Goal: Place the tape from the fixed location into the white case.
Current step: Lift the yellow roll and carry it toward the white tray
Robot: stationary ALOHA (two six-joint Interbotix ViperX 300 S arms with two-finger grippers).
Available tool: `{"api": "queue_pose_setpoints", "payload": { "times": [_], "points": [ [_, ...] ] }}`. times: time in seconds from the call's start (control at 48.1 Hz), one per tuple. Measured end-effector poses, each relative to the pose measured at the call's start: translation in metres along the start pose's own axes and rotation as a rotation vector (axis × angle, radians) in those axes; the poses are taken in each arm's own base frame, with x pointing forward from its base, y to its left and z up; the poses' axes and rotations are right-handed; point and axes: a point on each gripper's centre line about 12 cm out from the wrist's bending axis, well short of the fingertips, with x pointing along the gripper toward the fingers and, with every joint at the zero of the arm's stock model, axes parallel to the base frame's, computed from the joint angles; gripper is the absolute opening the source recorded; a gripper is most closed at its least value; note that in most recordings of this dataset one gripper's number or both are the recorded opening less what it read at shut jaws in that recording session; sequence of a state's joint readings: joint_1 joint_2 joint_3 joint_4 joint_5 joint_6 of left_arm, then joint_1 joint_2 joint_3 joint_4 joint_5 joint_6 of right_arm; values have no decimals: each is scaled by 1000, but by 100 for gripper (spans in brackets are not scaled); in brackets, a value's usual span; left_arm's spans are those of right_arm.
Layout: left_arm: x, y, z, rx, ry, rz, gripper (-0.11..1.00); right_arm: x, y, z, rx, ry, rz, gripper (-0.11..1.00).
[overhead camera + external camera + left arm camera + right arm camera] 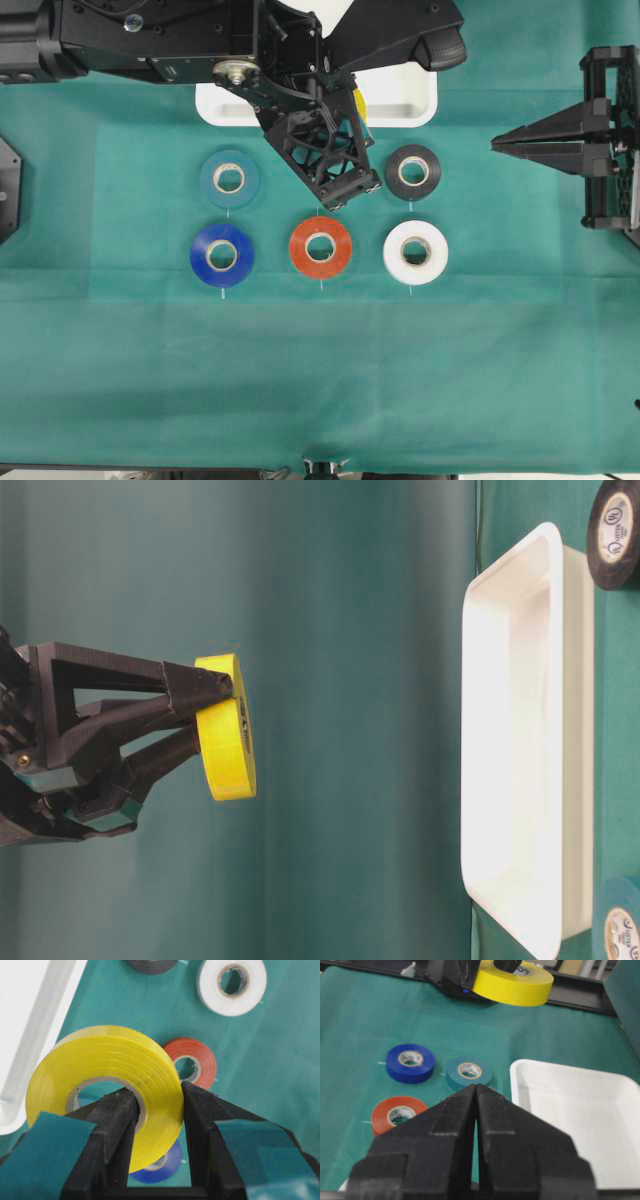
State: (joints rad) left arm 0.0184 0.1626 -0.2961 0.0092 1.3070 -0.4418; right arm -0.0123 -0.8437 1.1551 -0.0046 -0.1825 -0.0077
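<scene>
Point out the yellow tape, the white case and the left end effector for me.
yellow tape (107,1055): left wrist view, upper band of the roll's face.
white case (575,750): table-level view, outer side wall.
left end effector (159,1110): left wrist view, midway between fingertips.

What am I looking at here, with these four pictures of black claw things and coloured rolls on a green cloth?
These show a two-armed robot at one moment, seen by four cameras. One looks straight down, one sits low beside the table, and one rides on each wrist.

On the green cloth lie five rolls of tape: teal, black, dark blue, orange-red and white. Behind them sits a shallow white plastic tray.

The left gripper, a black two-fingered claw, is raised above the table and pinches a bright yellow roll of tape, one finger through its core and one outside. The right gripper is shut, holds nothing, and waits at the side.
</scene>
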Motion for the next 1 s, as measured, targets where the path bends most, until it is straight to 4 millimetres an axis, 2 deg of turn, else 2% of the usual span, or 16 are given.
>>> {"api": "queue_pose_setpoints", "payload": {
  "times": [0.249,0.415,0.561,0.852,0.997],
  "points": [
    [0,4,2,-8,-1,3,24,0,0,0,0,2,0,0],
    [0,16,7,-24,-8,14,24,0,0,0,0,2,0,0],
    [0,37,15,-44,-13,32,24,0,0,0,0,2,0,0],
    [-4,98,34,-128,-34,83,24,0,0,0,0,2,0,0],
    [-6,120,38,-148,-40,101,24,0,0,0,0,0,0,0]
  ]
}}
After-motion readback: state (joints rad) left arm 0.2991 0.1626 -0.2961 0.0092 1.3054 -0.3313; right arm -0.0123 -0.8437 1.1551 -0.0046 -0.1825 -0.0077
